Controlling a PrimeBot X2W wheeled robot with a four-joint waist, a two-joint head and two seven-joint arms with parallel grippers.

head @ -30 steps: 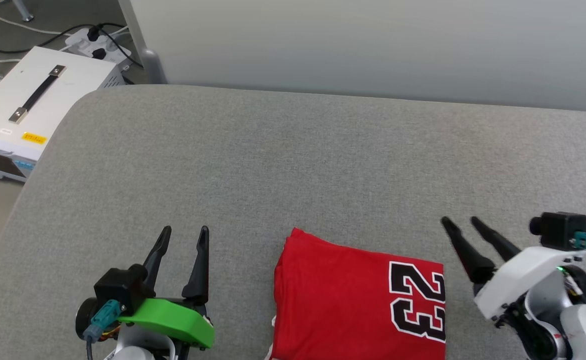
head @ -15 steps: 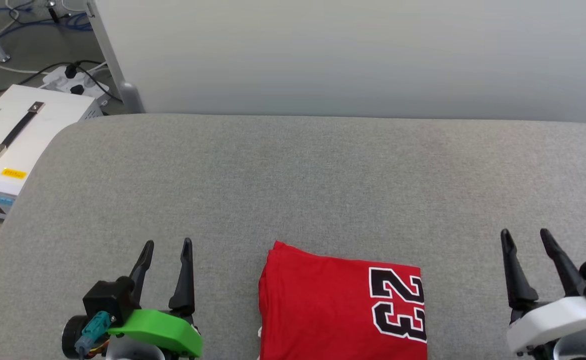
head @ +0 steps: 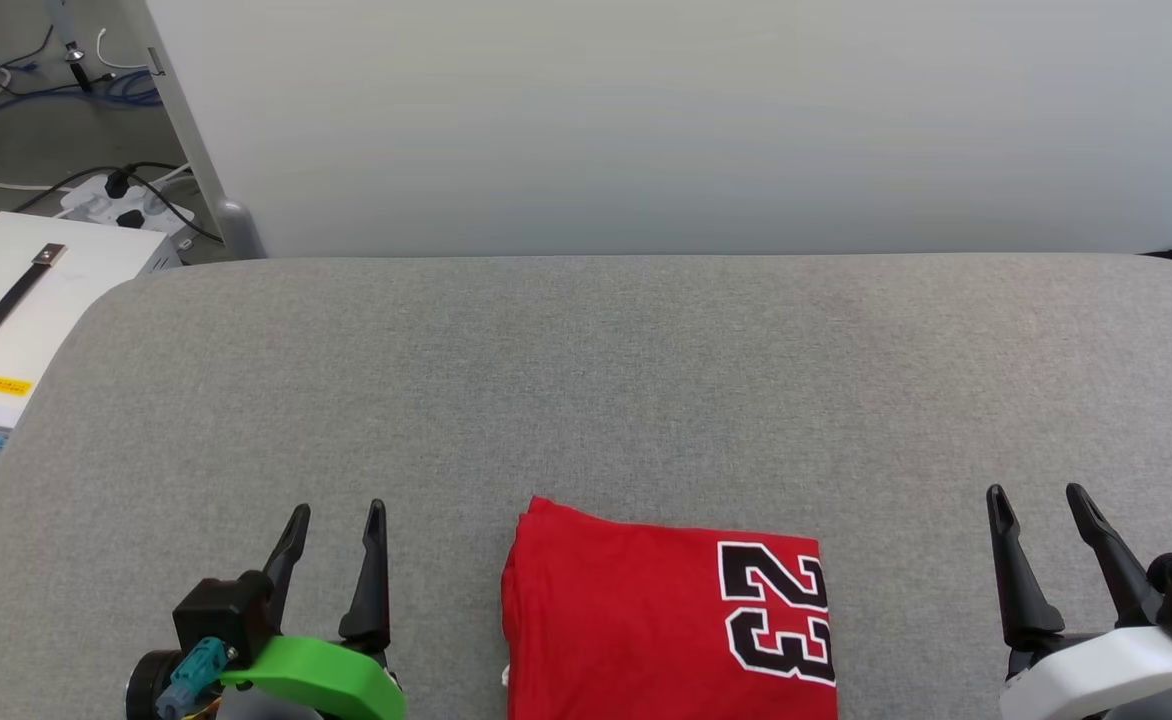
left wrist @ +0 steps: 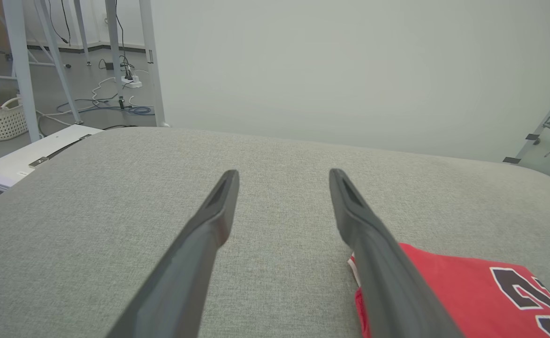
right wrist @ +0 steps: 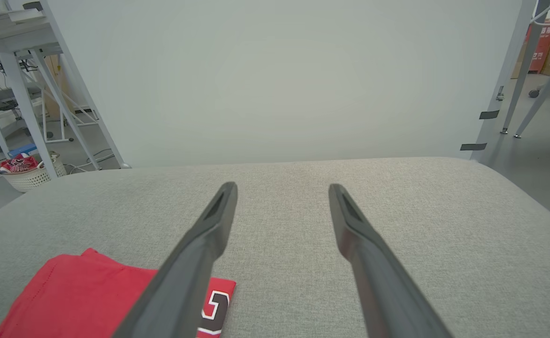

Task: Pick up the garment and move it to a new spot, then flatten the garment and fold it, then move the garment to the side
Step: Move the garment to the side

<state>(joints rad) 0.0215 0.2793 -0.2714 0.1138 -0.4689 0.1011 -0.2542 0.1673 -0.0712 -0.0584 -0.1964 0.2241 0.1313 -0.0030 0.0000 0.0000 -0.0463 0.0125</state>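
Observation:
The garment (head: 636, 620) lies folded into a neat red rectangle at the near edge of the grey cushioned surface (head: 586, 380), its black-and-white "23" print facing up on its right side. My left gripper (head: 336, 515) stands open to the garment's left, apart from it, nothing between its fingers. My right gripper (head: 1036, 495) is open well to the garment's right, also empty. The left wrist view has the garment (left wrist: 467, 291) at the lower right beside the open left gripper (left wrist: 282, 173). In the right wrist view the garment (right wrist: 78, 295) lies lower left of the open right gripper (right wrist: 282, 188).
A pale partition wall (head: 646, 120) stands behind the surface. Off the left edge, on the floor, sit a white case with a black handle (head: 16, 310), a power strip and cables (head: 126, 200). A white basket (right wrist: 28, 176) and metal frame legs (left wrist: 26, 70) stand further off.
The head camera has tilted up and turned, so the whole picture shifted down and left. The right gripper swung from an inward slant beside the garment to straight ahead, farther right of it.

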